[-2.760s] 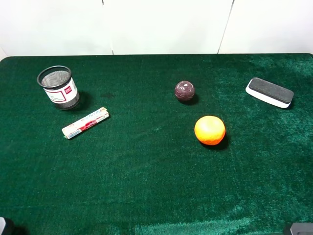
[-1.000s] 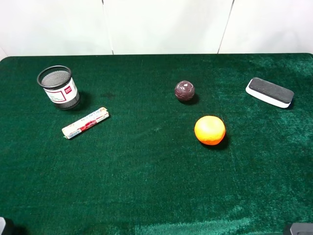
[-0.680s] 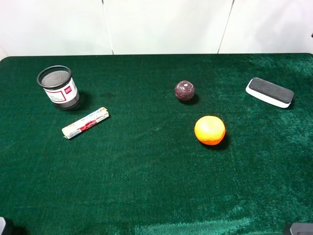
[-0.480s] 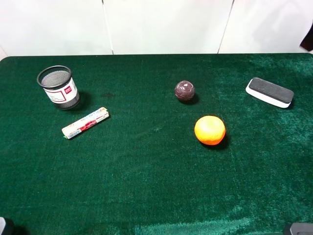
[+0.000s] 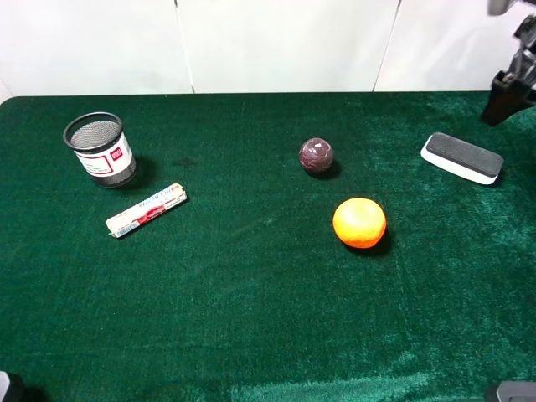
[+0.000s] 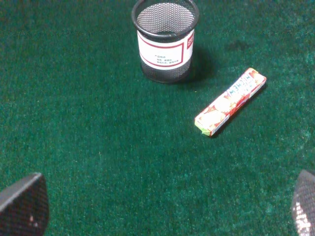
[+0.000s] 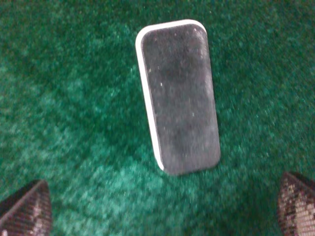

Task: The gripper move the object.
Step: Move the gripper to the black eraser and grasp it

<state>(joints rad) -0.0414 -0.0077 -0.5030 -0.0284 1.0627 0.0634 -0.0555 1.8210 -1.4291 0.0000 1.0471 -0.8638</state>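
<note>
The whiteboard eraser (image 5: 462,157), black felt on a white base, lies flat on the green cloth at the far right. In the right wrist view the eraser (image 7: 179,98) lies ahead of my right gripper (image 7: 160,212), between the lines of its two spread fingertips (image 7: 24,211), untouched. My right gripper (image 5: 504,99) is seen at the top right edge, hanging just behind and above the eraser. My left gripper (image 6: 162,209) is open and empty over bare cloth, short of the mesh cup and the roll.
An orange (image 5: 359,223) and a dark red ball (image 5: 316,156) sit left of the eraser. A black mesh cup (image 5: 100,149) and a white-and-red wrapped roll (image 5: 146,210) are at the far left; both show in the left wrist view, cup (image 6: 166,39) and roll (image 6: 230,102).
My right arm has come into the exterior view at the top right, above and behind the eraser. No object on the cloth has moved.
</note>
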